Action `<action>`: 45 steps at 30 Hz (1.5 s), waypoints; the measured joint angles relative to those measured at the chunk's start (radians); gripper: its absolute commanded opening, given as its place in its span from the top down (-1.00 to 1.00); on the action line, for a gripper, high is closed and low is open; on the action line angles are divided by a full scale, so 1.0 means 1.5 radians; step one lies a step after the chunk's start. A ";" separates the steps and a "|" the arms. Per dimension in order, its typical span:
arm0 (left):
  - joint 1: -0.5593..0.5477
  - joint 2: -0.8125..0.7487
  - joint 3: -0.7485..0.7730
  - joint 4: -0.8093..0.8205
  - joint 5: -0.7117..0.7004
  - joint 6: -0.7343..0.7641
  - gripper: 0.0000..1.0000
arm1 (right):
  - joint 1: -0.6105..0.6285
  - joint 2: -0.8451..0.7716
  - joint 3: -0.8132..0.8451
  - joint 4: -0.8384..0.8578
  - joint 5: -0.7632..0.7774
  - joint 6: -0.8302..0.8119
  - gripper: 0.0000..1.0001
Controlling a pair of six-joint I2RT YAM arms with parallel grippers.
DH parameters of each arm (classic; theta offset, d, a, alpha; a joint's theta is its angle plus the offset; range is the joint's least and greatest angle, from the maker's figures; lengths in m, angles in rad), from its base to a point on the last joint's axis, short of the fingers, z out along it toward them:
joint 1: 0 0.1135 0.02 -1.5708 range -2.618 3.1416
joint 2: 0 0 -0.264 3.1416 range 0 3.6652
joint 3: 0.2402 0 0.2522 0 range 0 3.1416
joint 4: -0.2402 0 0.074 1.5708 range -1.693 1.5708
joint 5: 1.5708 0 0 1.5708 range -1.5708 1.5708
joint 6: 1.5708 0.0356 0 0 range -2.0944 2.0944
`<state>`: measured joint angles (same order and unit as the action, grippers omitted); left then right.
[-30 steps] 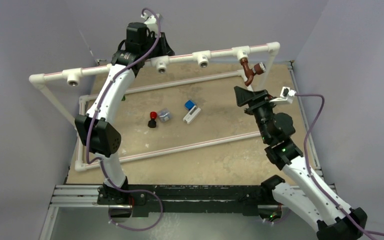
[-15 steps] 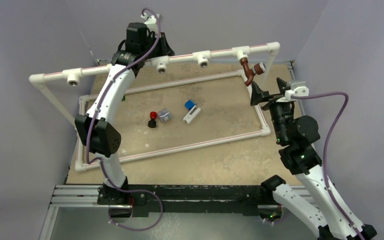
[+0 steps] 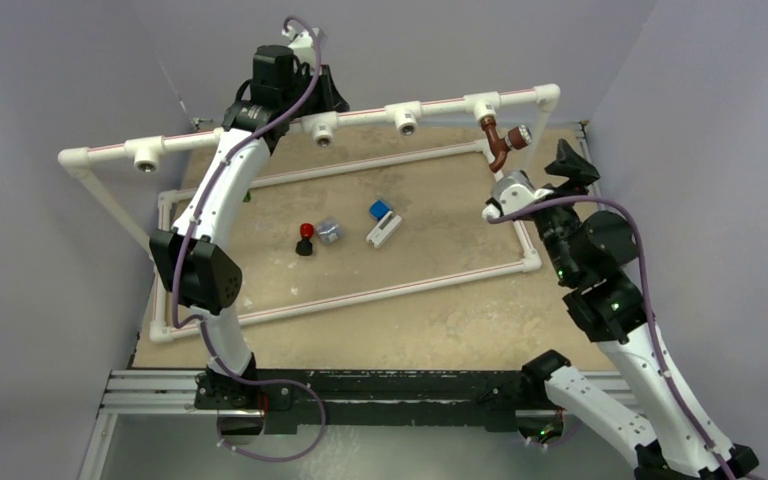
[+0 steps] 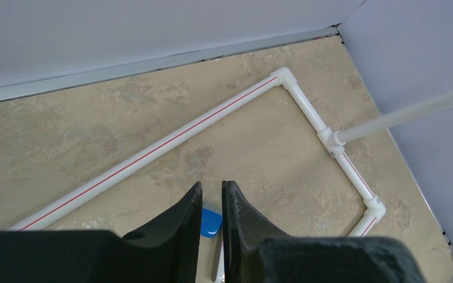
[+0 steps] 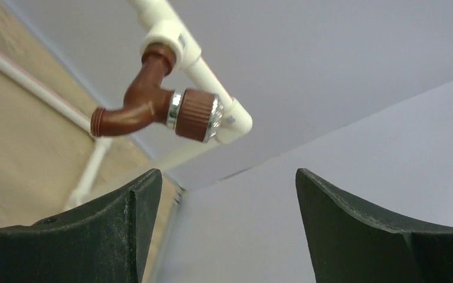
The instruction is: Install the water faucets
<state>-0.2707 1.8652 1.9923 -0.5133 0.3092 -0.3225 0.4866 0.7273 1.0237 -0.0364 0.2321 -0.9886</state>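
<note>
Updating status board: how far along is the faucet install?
Done: the reddish-brown faucet hangs from the right-end tee on the raised pipe. In hand: nothing; the right end effector stands open near it, the left end effector is shut on nothing. Left: three tee sockets are empty; no second faucet seen.

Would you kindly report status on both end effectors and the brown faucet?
Left end effector shut, empty. Right end effector open, clear of the brown faucet. Faucet hangs from the tee fitting. Nothing in between.
</note>
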 measured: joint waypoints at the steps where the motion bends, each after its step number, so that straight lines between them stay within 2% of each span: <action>1: 0.000 0.000 0.000 0.000 0.000 0.000 0.67 | 0.001 0.000 -0.004 -0.003 0.007 -0.024 -0.72; 9: 0.000 0.000 0.000 0.000 0.001 0.000 0.67 | 0.026 0.007 -0.082 0.015 0.115 -0.274 -0.76; 17: 0.000 0.000 0.000 0.000 0.001 0.000 0.67 | 0.099 0.084 -0.072 0.080 0.188 -0.378 -0.80; 27: 0.002 0.000 -0.001 0.001 0.001 0.000 0.67 | 0.118 0.168 -0.068 0.152 0.209 -0.427 -0.81; 31: 0.002 0.000 -0.001 0.002 0.002 0.000 0.67 | 0.118 0.190 -0.058 0.174 0.213 -0.429 -0.76; 45: 0.011 -0.016 -0.023 0.014 0.021 0.000 0.66 | 0.091 0.227 -0.054 0.226 0.216 -0.394 -0.24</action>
<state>-0.2535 1.8408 1.9583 -0.4923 0.3408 -0.3229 0.6224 1.0676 0.9432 0.3019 0.5556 -1.5803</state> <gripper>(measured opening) 0.166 0.671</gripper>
